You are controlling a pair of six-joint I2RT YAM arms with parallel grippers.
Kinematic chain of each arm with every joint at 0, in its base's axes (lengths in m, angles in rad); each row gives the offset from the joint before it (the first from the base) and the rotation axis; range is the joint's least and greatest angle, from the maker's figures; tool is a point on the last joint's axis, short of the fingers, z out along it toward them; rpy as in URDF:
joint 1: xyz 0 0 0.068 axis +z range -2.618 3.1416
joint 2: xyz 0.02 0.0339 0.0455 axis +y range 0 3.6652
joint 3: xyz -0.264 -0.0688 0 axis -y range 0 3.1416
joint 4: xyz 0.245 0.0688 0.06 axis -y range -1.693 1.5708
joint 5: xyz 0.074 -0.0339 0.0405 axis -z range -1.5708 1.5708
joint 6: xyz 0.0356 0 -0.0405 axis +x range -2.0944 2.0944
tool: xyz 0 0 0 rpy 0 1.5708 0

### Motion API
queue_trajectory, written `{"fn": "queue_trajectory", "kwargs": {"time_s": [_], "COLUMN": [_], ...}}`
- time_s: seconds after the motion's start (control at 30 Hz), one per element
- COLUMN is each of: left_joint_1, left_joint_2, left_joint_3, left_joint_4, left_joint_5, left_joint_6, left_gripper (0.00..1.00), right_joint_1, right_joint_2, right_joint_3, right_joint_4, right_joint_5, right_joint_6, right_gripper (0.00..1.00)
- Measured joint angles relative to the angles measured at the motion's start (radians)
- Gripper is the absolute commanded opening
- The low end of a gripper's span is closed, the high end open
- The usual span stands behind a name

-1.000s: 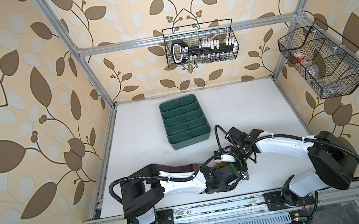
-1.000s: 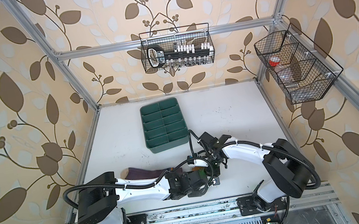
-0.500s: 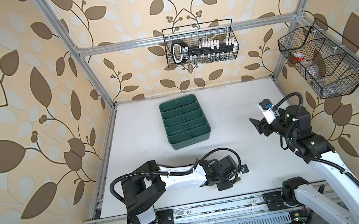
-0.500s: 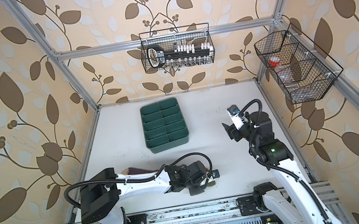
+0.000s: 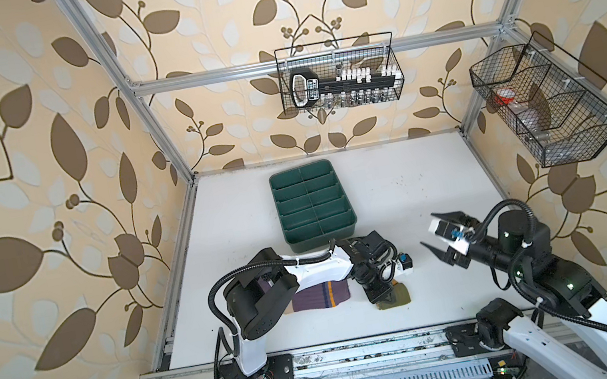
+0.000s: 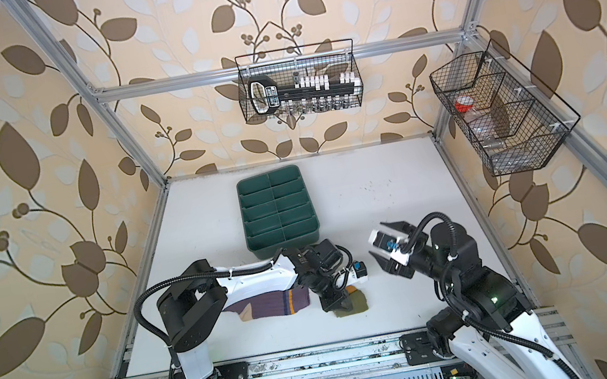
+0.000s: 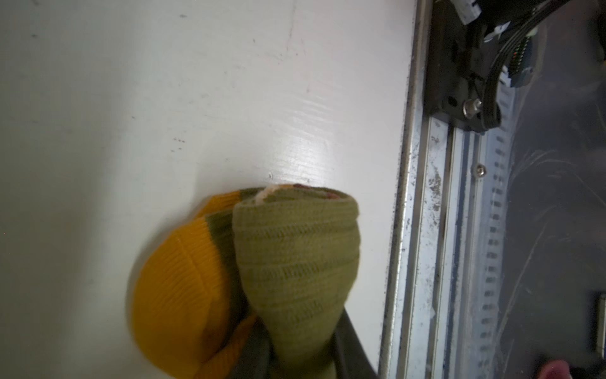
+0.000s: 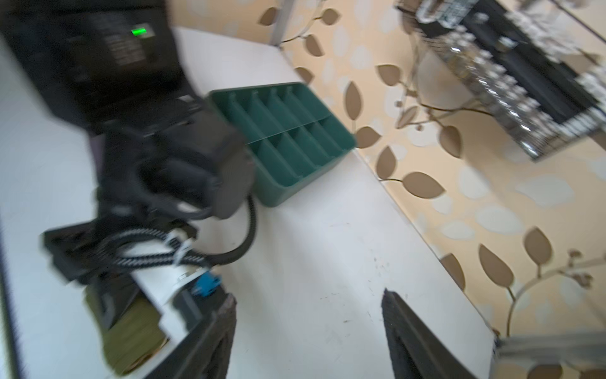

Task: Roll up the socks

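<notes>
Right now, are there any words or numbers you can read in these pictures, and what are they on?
Label on the black rack in the back wire basket: there is print, but it is too small to read.
The white tags in that basket: too small to read.
No writing seen on the olive green sock, the purple sock or the green tray.

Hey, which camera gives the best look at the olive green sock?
The left wrist view: the olive green sock fills the foreground, folded, mustard toe showing, pinched in the left gripper. Both top views show only a small patch beside that gripper; the right wrist view a blurred sliver.
</notes>
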Motion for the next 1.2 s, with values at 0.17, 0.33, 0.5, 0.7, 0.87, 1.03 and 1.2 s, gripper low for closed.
{"fn": "queue_trajectory", "kwargs": {"time_s": [0.17,0.33,0.5,0.7,0.87,1.03,1.2], "left_joint_1": [0.000,0.000,0.000,0.000,0.000,0.000,0.000], "left_joint_2": [0.021,0.030,0.027,0.022,0.022,0.022,0.022], "left_joint_3": [0.013,0.014,0.007,-0.005,-0.006,-0.006,-0.006], "left_joint_4": [0.000,0.006,0.013,0.030,0.031,0.031,0.032], "left_joint_5": [0.042,0.064,0.065,0.065,0.065,0.065,0.066], "left_joint_6": [-0.013,-0.029,-0.031,-0.038,-0.039,-0.039,-0.040], "left_gripper": [0.10,0.10,0.10,0.09,0.10,0.10,0.10], "right_joint_1": [0.343,0.709,0.952,0.979,0.953,0.895,0.834], "right_joint_2": [-0.004,0.103,0.272,0.380,0.433,0.471,0.541], "right_joint_3": [-0.004,-0.057,-0.147,-0.240,-0.289,-0.290,-0.291], "right_joint_4": [-0.174,-0.229,-0.190,-0.072,-0.020,0.006,0.042], "right_joint_5": [0.160,0.382,0.566,0.652,0.669,0.665,0.648], "right_joint_6": [-0.074,-0.034,0.037,0.093,0.111,0.109,0.092], "right_gripper": [0.69,0.70,0.70,0.68,0.67,0.67,0.67]}}
